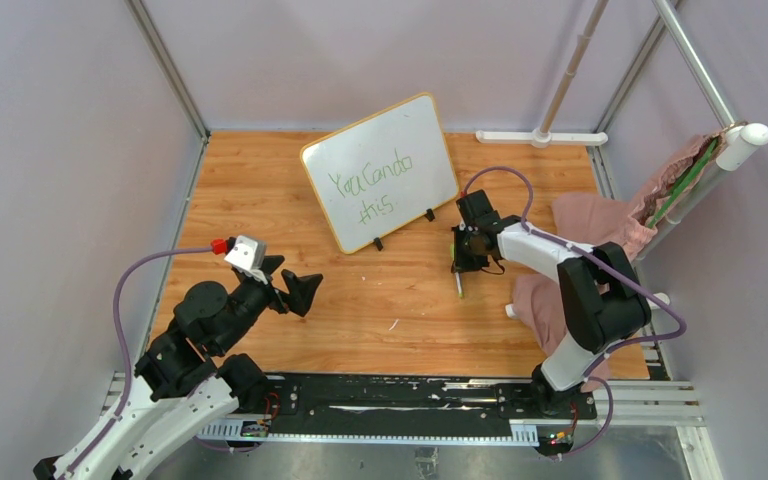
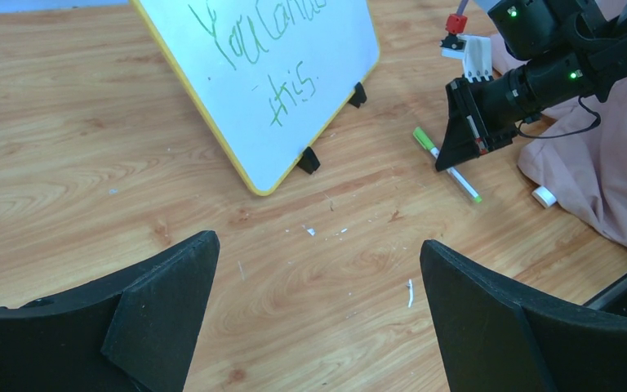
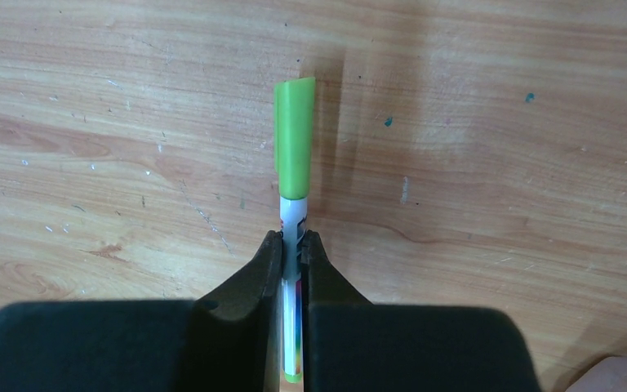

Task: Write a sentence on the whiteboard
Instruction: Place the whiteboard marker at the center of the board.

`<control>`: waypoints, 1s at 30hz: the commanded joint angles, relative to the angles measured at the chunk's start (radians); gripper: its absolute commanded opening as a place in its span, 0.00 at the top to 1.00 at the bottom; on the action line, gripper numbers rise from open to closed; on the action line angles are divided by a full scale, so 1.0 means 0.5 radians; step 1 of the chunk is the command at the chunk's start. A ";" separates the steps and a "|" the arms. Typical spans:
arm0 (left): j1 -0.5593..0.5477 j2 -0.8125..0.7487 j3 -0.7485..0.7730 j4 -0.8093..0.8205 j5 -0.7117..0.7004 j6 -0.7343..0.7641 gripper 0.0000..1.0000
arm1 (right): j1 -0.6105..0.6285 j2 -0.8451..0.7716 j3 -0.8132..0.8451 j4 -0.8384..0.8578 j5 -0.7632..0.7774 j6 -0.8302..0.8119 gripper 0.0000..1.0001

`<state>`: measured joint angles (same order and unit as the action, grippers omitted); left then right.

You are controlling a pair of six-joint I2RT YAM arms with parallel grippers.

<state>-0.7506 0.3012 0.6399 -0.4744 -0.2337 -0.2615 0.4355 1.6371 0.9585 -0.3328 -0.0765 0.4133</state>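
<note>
The whiteboard [image 1: 380,170] [image 2: 277,65] stands tilted on two black clip feet at the back middle of the wooden table. The sentence [image 1: 370,180] [image 2: 269,41] on it is green handwriting in two lines, "You Can do" over "this". A marker [image 3: 294,139] [image 2: 424,140] with a white barrel and green cap lies flat on the table, right of the board. My right gripper [image 1: 460,262] [image 3: 294,238] [image 2: 449,159] is down at the table, its jaws shut on the marker's barrel. My left gripper [image 1: 295,285] [image 2: 318,245] hovers wide open, holding nothing, in front of the board at the near left.
A pink cloth [image 1: 580,215] [image 2: 596,180] is heaped at the right edge under my right arm. A small white cap [image 1: 509,311] [image 2: 544,196] lies beside it. A white pole base [image 1: 540,137] sits at the back right. Walls close in the left, back and right.
</note>
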 commanded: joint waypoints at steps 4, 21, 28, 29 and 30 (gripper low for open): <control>-0.011 0.017 -0.004 0.005 -0.039 0.026 0.01 | -0.032 0.020 -0.011 -0.022 0.048 0.020 0.90; -0.010 0.020 -0.003 0.005 -0.039 0.032 0.01 | -0.030 0.022 -0.033 -0.025 0.060 0.022 0.83; -0.009 0.024 -0.003 0.008 -0.033 0.031 0.01 | -0.030 0.028 -0.050 -0.025 0.057 0.026 0.80; -0.008 0.024 -0.003 0.008 -0.033 0.032 0.01 | -0.030 0.027 -0.050 -0.025 0.058 0.028 0.79; -0.009 0.024 -0.003 0.007 -0.029 0.032 0.01 | -0.030 0.024 -0.054 -0.025 0.060 0.027 0.78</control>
<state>-0.7506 0.3092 0.6395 -0.4744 -0.2401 -0.2607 0.4355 1.6409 0.9504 -0.3325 -0.0669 0.4171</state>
